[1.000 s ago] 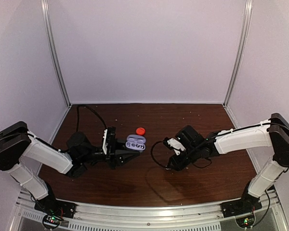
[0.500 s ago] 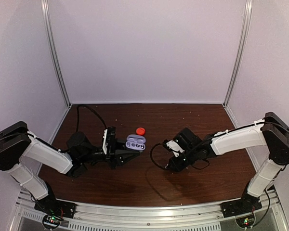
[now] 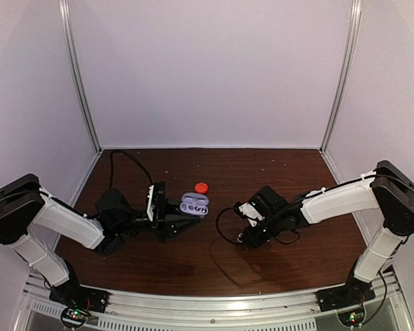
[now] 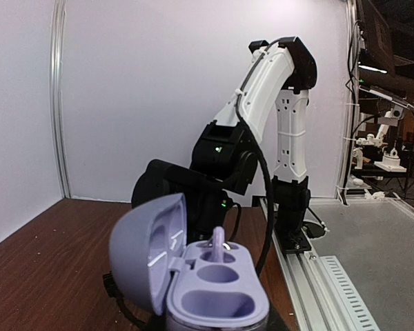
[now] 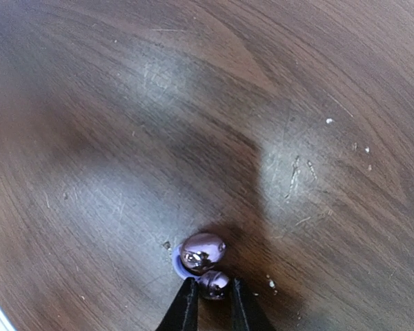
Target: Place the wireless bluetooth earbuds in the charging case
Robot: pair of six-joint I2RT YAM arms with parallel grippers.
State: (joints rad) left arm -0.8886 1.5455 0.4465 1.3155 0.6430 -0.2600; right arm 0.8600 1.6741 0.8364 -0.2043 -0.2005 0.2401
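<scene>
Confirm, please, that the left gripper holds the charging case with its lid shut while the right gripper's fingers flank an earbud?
Not quite: the left wrist view shows the charging case with its lid open; the rest is right.

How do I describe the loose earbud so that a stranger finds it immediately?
Start from the brown table, on the right arm's side. Between the fingers of the right gripper lies the earbud: tiny, glossy, silvery-purple, on bare wood, unlike its twin seated in the lilac case.
</scene>
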